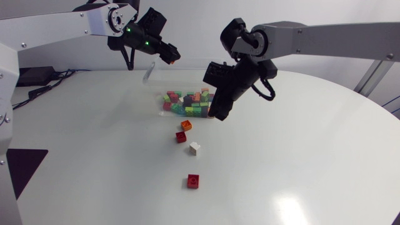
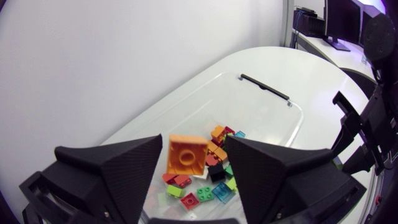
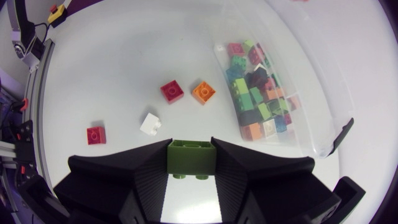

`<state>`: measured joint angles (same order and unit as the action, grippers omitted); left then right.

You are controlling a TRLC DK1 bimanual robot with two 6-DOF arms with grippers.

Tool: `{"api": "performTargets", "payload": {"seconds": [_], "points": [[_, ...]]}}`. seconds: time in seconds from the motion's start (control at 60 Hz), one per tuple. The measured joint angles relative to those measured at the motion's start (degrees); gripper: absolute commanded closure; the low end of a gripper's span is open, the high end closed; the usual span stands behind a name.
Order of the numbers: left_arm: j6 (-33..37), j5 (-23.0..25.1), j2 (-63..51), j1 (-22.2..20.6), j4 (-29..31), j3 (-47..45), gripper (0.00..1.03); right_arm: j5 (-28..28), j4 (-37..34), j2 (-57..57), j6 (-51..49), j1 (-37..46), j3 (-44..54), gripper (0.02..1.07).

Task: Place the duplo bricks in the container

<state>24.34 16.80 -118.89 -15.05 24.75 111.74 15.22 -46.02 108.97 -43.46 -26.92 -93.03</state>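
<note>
My left gripper (image 1: pixel 169 56) hangs open above the clear container (image 1: pixel 149 74). In the left wrist view an orange brick (image 2: pixel 186 154) sits loose in the gap between its fingers (image 2: pixel 118 168), touching neither, over the container (image 2: pixel 186 106) and its pile of coloured bricks (image 2: pixel 214 168). My right gripper (image 3: pixel 191 152) is shut on a green brick (image 3: pixel 191 160); in the head view this gripper (image 1: pixel 219 114) stands at the container's near right corner. On the table lie an orange brick (image 1: pixel 186 125), a red brick (image 1: pixel 181 137), a white brick (image 1: pixel 195 148) and another red brick (image 1: pixel 193 180).
The container has a black handle (image 2: pixel 264 86) on its right end. The loose bricks lie in a line in front of it, toward the table's front. Bare white table spreads to the right and front.
</note>
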Motion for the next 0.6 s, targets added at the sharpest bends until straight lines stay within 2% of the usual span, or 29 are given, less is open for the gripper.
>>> {"api": "performTargets", "payload": {"seconds": [0.15,0.3,0.417,0.6], "points": [[-0.4,-0.4,1.7,1.2,-2.4,-3.7,0.04,0.1,-0.5,0.0,3.2,0.1,-6.8,0.82],[0.4,-0.2,8.6,4.5,-6.4,-15.4,0.05,0.4,-0.5,0.4,6.2,0.2,-13.0,0.82],[3.4,1.2,16.4,6.3,-7.7,-24.6,0.05,1.1,0.0,2.2,8.6,0.3,-16.7,0.82],[10.1,3.0,25.0,6.3,-8.4,-36.4,0.05,1.1,1.2,6.9,11.3,0.9,-21.7,0.82]]}}
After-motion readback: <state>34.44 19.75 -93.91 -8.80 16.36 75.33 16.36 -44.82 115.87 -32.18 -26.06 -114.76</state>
